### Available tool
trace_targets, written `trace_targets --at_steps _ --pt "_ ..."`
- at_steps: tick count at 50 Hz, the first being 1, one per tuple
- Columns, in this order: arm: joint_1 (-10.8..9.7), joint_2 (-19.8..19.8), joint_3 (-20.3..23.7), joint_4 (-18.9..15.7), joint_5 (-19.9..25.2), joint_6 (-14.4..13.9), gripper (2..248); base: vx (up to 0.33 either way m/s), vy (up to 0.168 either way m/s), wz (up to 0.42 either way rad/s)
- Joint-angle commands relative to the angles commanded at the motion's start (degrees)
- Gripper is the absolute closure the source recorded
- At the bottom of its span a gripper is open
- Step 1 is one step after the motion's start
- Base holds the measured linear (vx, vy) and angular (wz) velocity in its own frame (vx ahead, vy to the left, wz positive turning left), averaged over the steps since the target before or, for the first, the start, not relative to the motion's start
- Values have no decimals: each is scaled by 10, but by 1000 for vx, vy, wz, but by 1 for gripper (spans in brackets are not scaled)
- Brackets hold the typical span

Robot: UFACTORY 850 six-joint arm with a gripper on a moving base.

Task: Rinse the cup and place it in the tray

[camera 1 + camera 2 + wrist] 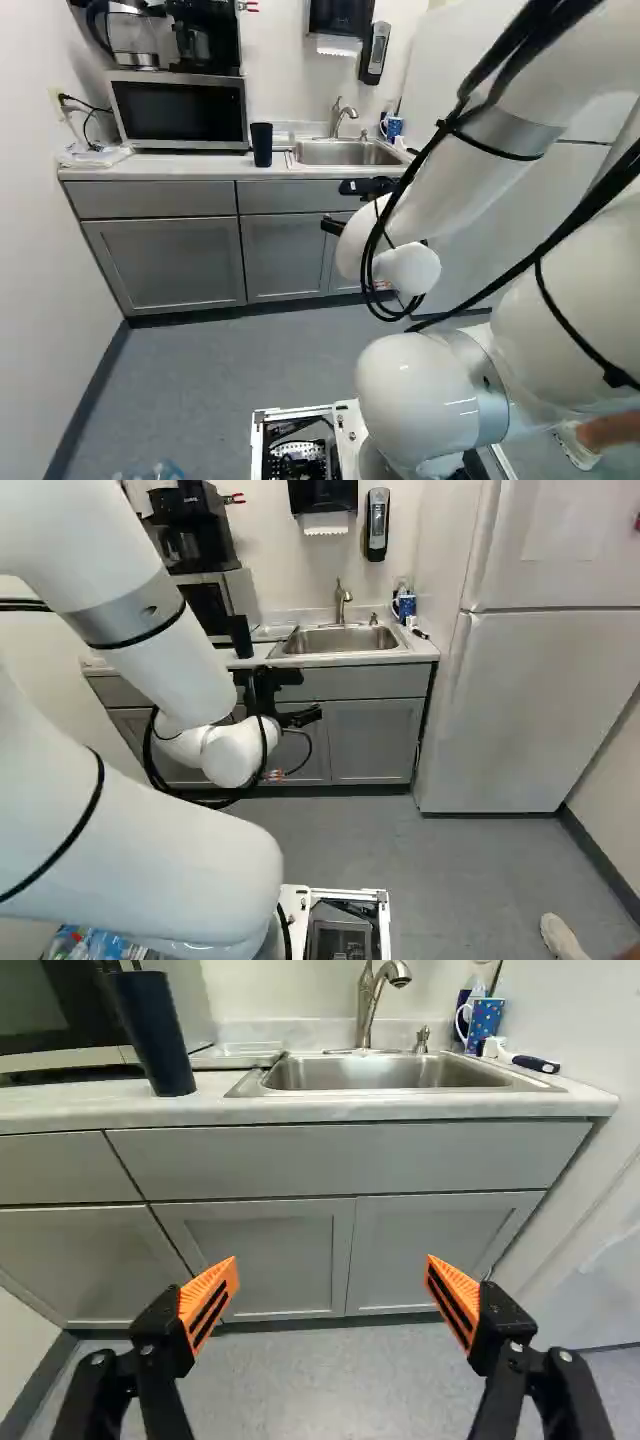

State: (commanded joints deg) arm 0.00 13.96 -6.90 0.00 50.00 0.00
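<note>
Evidently, the dark cup (155, 1038) stood upright on the bench (300, 1109), ahead, higher and to the left of the empty, wide-open jaws.

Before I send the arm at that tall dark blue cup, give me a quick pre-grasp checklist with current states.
1. Black two-finger gripper open, nothing between its fingers: ok.
2. Tall dark blue cup standing upright on the pale countertop: ok.
3. Gripper lined up with the cup: not ok; it faces the gray cabinet doors, and the cup is off to one side, higher up.
4. Water running from the curved metal faucet: not ok; no stream shows.
5. Cup's inside free of contents: cannot tell.
6. Pale shallow tray beside the metal sink is the intended one: cannot tell.
</note>
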Motion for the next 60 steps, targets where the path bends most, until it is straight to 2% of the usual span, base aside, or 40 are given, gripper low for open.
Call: trace_targets --at_steps 60 --pt "0 34 -55 0 0 0 3 0 0 0"
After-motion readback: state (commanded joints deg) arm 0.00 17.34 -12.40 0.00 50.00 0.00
